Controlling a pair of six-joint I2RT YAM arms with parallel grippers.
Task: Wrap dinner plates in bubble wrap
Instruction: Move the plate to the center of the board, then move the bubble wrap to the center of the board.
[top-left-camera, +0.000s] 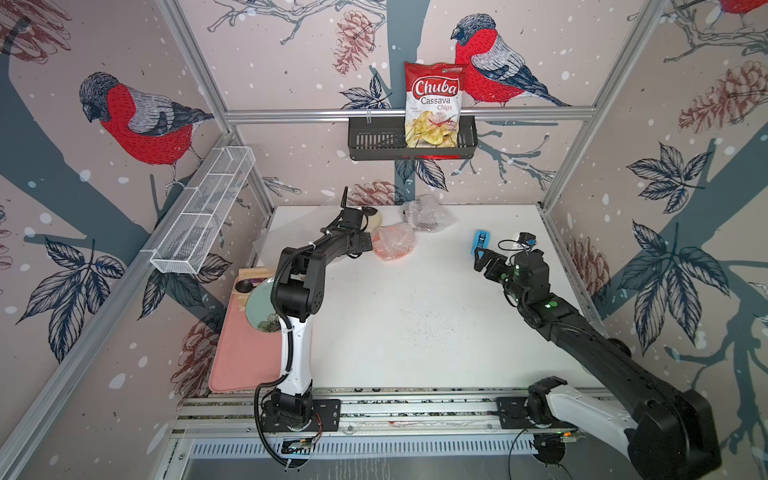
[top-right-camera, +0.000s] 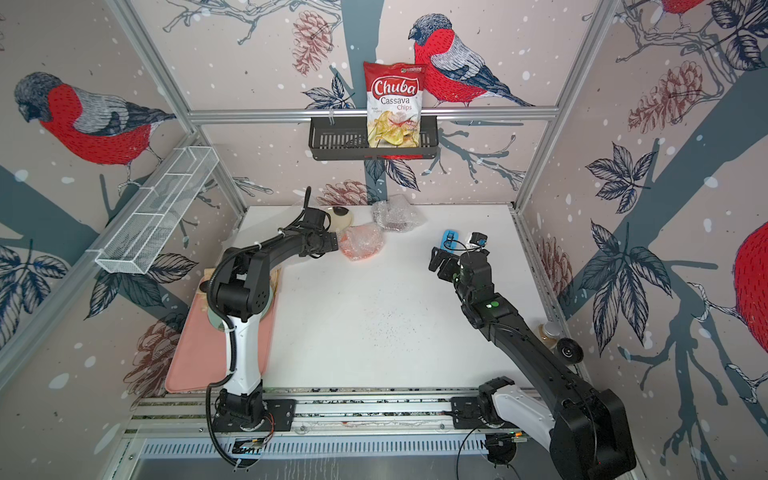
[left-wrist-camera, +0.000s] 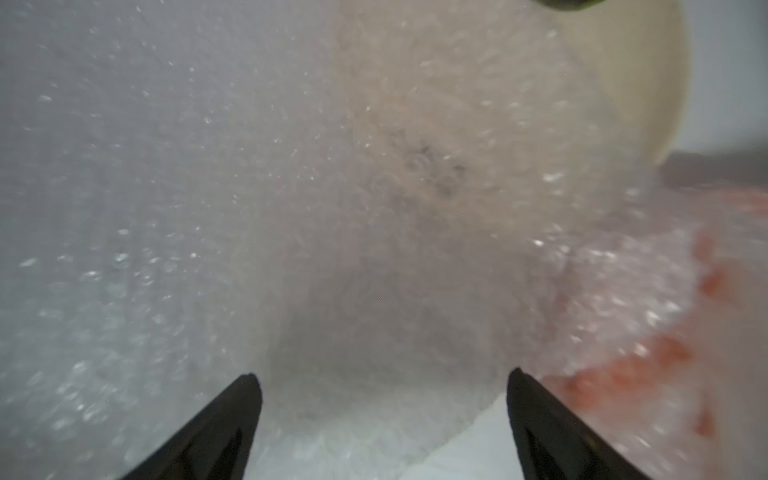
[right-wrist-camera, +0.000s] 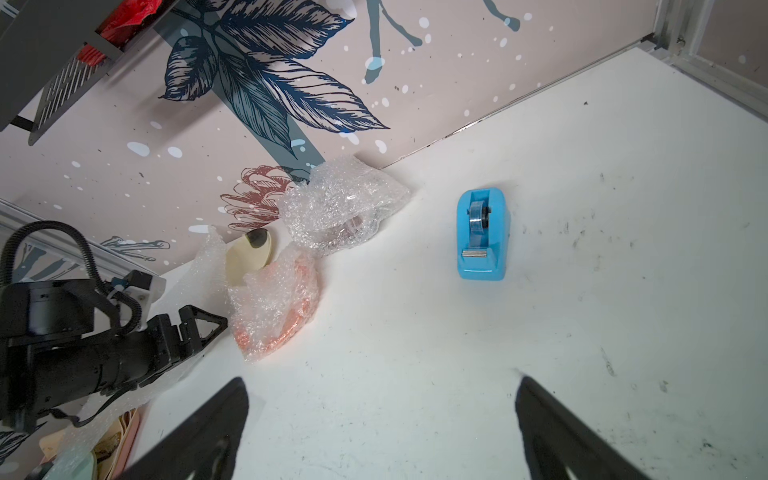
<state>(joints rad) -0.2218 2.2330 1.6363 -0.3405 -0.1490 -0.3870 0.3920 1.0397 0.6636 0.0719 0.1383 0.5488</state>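
Table (top-left-camera: 415, 316): tape dispenser (top-left-camera: 481, 242), apparently wrapped plates (top-left-camera: 392, 244)

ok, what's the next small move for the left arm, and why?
Probably close the left gripper on the bubble wrap just ahead, to draw it over the cream plate. Its jaws stand open and empty, and the sheet covers only part of that plate, leaving one edge bare. The orange plate and the second bundle already look wrapped.

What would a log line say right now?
left gripper: open, at bubble wrap on cream plate | right gripper: open, empty | orange plate: wrapped
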